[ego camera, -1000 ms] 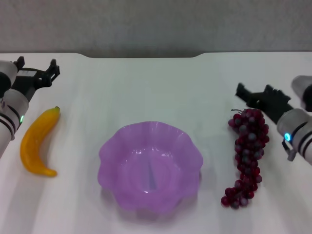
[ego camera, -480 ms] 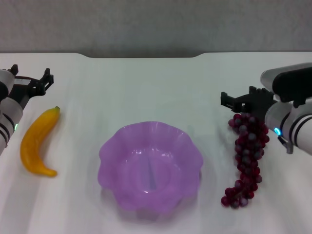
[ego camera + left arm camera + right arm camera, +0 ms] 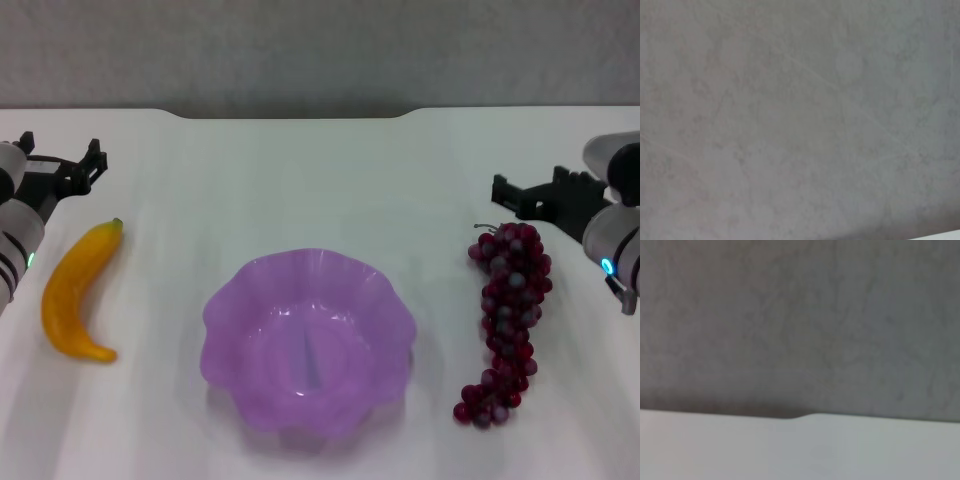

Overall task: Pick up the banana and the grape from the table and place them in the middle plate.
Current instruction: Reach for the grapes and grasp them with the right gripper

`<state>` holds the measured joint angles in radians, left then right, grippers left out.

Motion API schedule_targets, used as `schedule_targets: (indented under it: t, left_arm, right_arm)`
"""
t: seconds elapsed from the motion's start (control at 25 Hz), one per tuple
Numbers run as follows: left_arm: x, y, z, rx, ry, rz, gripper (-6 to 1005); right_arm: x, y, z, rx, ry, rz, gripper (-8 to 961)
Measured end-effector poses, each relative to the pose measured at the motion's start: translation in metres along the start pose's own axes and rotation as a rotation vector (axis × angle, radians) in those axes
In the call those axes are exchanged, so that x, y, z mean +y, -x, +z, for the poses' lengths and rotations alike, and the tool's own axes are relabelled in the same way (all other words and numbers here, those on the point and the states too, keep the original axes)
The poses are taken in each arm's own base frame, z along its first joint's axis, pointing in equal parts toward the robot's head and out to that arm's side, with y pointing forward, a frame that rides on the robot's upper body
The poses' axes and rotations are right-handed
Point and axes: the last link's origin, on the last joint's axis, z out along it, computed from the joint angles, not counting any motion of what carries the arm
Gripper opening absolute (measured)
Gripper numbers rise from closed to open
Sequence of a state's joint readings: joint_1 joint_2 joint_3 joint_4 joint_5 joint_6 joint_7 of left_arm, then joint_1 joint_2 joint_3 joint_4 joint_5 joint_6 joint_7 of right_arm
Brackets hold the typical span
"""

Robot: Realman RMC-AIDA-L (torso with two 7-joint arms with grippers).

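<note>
Both grippers, left [image 3: 62,172] and right [image 3: 530,193], stand open and empty: the slick, stiff banana [image 3: 76,291] just below the left jaws wants a mid-body pinch, while the floppy grape [image 3: 507,318] under the right jaws wants its thick upper end.

Soft, even light from overhead fills the head view. The white surface [image 3: 300,180] is bright without harsh glare and shows faint stripes. Shadows are weak: a pale blur under the purple middle plate [image 3: 308,338] and thin dark edges beside the banana [image 3: 78,290] and the grape [image 3: 508,320]. Small highlights shine on the banana's skin and on single grapes. The grey wall [image 3: 320,50] behind is dimmer. Both wrist views are soft and out of focus, showing mottled grey wall with little detail.
</note>
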<state>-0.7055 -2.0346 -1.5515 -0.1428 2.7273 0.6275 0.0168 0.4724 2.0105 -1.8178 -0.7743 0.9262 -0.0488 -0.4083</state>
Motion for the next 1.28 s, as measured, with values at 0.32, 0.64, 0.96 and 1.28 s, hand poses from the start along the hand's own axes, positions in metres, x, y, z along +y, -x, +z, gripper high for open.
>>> schedule_targets:
  t: [0.32, 0.64, 0.96, 1.28]
  left_arm:
    - [0.001, -0.001, 0.001, 0.004, 0.006, 0.004, 877]
    - [0.002, -0.001, 0.001, 0.003, 0.007, 0.005, 877]
    - [0.004, -0.001, 0.001, 0.003, 0.011, -0.002, 877]
    - [0.005, 0.0, 0.0, 0.0, 0.011, -0.001, 877]
  right_arm:
    - [0.001, -0.017, 0.0, 0.081, 0.016, 0.0, 880]
    - [-0.008, -0.032, -0.003, 0.116, -0.013, 0.031, 880]
    - [-0.01, -0.047, -0.002, 0.152, -0.027, -0.006, 880]
    - [-0.007, -0.049, -0.001, 0.135, -0.027, -0.043, 880]
